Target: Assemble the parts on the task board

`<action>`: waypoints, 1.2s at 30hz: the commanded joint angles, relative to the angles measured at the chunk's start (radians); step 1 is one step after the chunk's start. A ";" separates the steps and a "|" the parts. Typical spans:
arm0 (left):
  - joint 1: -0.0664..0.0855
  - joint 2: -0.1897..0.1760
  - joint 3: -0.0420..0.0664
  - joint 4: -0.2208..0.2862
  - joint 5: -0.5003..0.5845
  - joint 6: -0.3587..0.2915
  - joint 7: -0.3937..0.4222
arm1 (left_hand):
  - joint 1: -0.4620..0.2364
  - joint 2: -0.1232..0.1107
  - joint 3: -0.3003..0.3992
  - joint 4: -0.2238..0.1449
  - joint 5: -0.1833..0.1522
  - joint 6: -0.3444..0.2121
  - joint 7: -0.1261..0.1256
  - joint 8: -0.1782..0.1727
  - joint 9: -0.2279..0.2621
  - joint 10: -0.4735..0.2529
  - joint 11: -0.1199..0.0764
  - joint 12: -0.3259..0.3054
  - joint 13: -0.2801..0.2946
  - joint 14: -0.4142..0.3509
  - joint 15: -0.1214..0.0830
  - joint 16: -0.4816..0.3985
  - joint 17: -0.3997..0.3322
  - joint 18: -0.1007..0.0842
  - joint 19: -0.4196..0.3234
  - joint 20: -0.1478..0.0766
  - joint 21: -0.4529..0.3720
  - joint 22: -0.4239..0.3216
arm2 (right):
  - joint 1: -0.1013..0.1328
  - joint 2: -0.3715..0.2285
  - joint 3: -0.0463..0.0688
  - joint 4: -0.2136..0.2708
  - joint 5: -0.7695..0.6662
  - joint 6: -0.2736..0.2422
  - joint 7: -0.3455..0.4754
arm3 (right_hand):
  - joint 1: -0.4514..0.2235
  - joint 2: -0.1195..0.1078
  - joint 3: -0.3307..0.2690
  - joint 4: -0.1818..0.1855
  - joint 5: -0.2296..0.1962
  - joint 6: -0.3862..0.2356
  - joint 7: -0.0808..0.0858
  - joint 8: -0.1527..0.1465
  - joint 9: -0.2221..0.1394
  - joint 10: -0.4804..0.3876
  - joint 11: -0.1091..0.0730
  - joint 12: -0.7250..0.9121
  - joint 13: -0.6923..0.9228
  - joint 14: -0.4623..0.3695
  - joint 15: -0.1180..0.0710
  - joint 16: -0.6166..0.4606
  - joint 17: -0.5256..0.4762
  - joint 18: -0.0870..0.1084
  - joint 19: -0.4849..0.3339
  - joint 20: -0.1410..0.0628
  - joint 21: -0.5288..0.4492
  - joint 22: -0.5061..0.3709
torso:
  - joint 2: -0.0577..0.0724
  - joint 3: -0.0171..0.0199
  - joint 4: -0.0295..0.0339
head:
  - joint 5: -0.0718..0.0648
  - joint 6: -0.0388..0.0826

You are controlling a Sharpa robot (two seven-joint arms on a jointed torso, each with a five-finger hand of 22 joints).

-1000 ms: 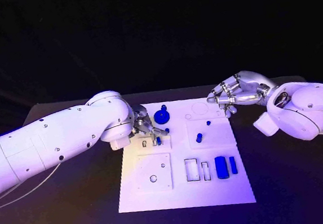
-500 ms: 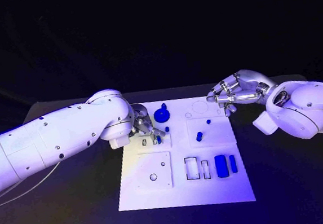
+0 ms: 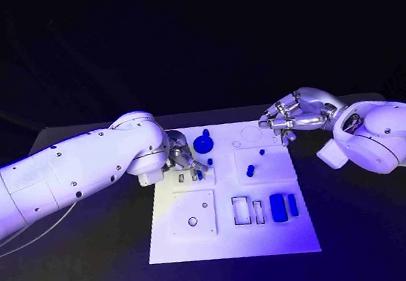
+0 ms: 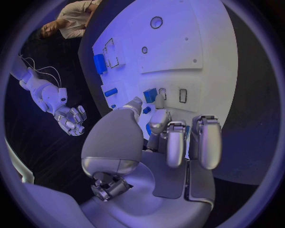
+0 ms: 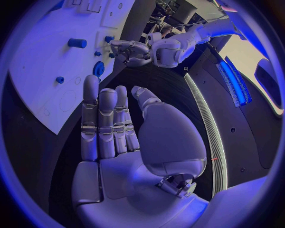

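Observation:
The white task board (image 3: 232, 233) lies mid-table. My left hand (image 3: 184, 161) is over its far left part. In the left wrist view its thumb and a fingertip (image 4: 159, 99) are around a small blue part (image 4: 150, 95) that stands beside an empty slot (image 4: 183, 95). A round blue knob (image 3: 203, 142) stands just past that hand. My right hand (image 3: 293, 118) hovers above the board's far right corner, fingers loosely bent, thumb apart, palm empty (image 5: 118, 137). Another small blue part (image 3: 250, 171) lies mid-board. Two blue blocks (image 3: 278, 209) stand near the front right.
A raised square plate with a round hole (image 3: 193, 217) takes up the board's near left. Empty rectangular slots (image 3: 243, 211) sit beside the blue blocks. The black table (image 3: 98, 270) surrounds the board, and both arms flank it.

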 commanded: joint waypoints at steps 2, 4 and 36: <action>0.001 0.003 0.000 0.000 0.011 0.023 -0.030 | -0.005 -0.010 0.007 0.000 -0.003 -0.006 -0.001 0.002 0.002 0.000 -0.001 -0.005 0.001 0.103 -0.004 0.006 0.264 -0.015 0.057 -0.002 0.005 0.144 | -0.001 0.002 0.000 0.000 -0.013 0.008 -0.003 | 0.009 0.001 -0.002 0.000 0.005 -0.005 0.000 0.007 0.002 -0.006 0.002 0.003 0.002 -0.004 -0.002 0.004 0.002 0.004 -0.006 0.003 0.004 0.001 | 0.000 0.0002 0.0002 | 0.000 0.000; 0.001 0.003 0.000 0.000 0.014 0.025 -0.029 | -0.005 -0.011 0.012 -0.001 -0.003 -0.005 -0.001 0.002 0.003 -0.001 -0.001 -0.006 0.001 0.103 -0.005 0.006 0.264 -0.015 0.057 -0.002 0.005 0.144 | -0.001 0.003 0.000 -0.001 -0.013 0.009 -0.004 | 0.009 0.001 -0.002 0.000 0.005 -0.005 0.000 0.007 0.002 -0.006 0.002 0.003 0.002 -0.004 -0.002 0.004 0.002 0.004 -0.006 0.003 0.004 0.001 | 0.000 -0.0001 0.0002 | 0.000 0.000; 0.002 0.009 0.000 -0.008 0.028 0.043 -0.028 | 0.029 -0.013 0.085 -0.005 -0.003 -0.008 -0.001 -0.001 0.014 -0.001 -0.002 -0.009 0.003 0.103 -0.005 0.006 0.264 -0.015 0.057 -0.002 0.006 0.147 | -0.001 0.008 0.000 0.001 -0.013 0.018 -0.009 | 0.009 0.005 -0.001 0.002 0.005 -0.008 0.000 0.010 0.008 -0.009 0.002 0.005 0.007 -0.008 -0.001 0.006 0.006 0.004 -0.010 0.003 0.006 0.005 | 0.000 0.0004 -0.0003 | -0.002 -0.010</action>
